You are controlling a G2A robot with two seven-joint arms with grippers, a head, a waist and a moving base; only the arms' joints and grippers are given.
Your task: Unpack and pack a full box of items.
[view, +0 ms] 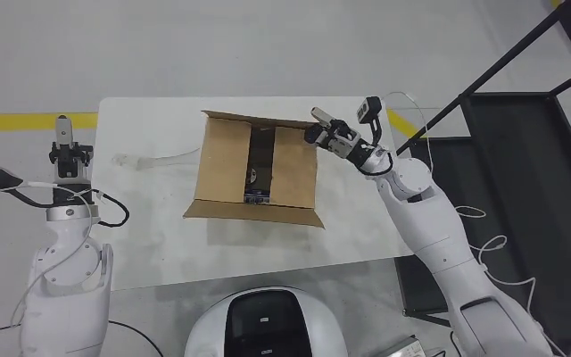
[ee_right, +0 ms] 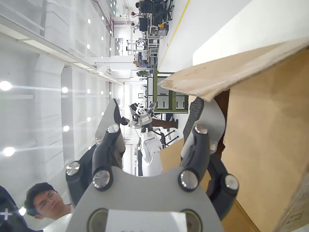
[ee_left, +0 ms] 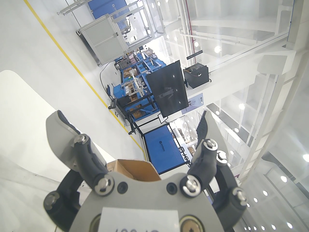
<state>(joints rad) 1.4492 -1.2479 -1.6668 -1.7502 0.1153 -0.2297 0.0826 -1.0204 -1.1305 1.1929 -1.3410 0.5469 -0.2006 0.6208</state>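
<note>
both jaws spread empty; right gripper beside the box flap, left gripper near table edge

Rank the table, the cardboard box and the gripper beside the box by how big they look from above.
1. Table, largest.
2. Cardboard box, next.
3. Right gripper, smallest, even though it hangs nearer the camera than the tabletop.

White label on the left tool bears cut-off, unreadable print
</note>
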